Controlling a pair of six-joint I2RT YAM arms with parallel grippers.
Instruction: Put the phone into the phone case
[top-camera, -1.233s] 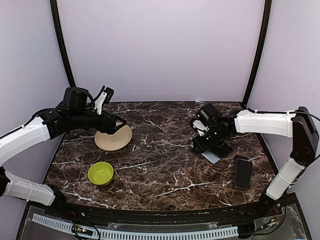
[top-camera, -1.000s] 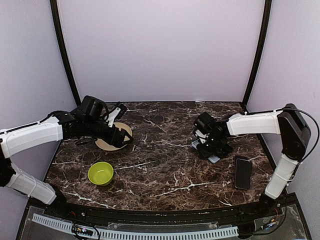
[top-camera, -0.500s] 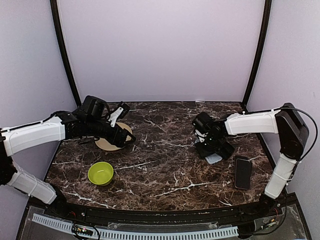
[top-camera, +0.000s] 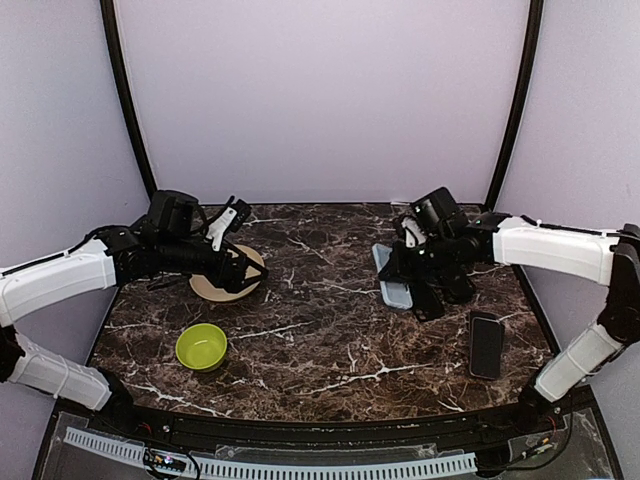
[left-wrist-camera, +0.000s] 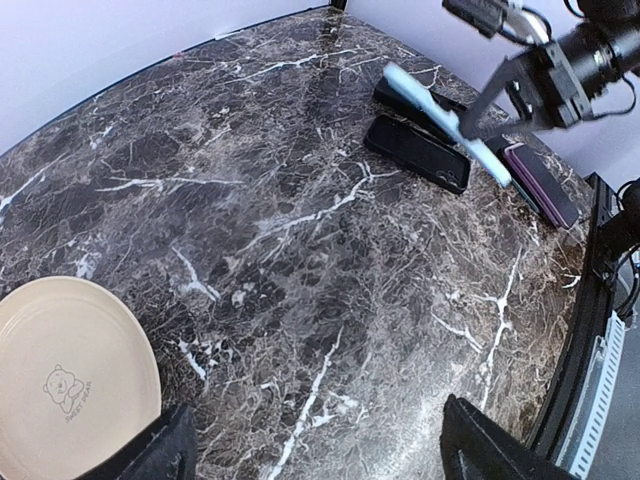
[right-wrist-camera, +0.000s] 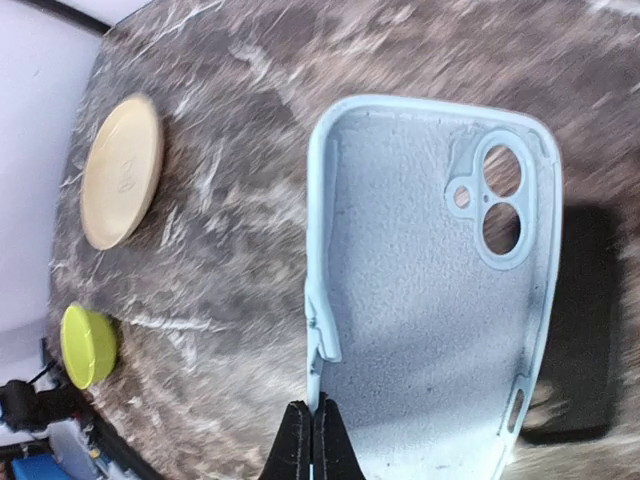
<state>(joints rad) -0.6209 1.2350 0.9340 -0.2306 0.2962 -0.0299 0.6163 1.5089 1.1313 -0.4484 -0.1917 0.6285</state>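
the pale blue, soft-looking phone case (right-wrist-camera: 420, 300) hangs off the dark brown, white-veined marble tabletop (top-camera: 320, 340), at the middle right of the top view, and is held at a slant. its inside looks felted, and the raised camera cut-out has two round holes and one small one. the right gripper (right-wrist-camera: 308, 440) has its thin black fingers pressed together on the case's rim, at the bottom of the wrist view. three dark flat phones lie on the marble: a glossy black phone (left-wrist-camera: 417, 152) just below the case, another beside it, and a dark phone with a purplish edge (top-camera: 487, 345) at the lower right. there is one round beige plate (left-wrist-camera: 70, 380) with a small bear print and one lime green bowl (top-camera: 201, 346). the left gripper (left-wrist-camera: 320, 455) hovers by the plate, fingers spread wide.
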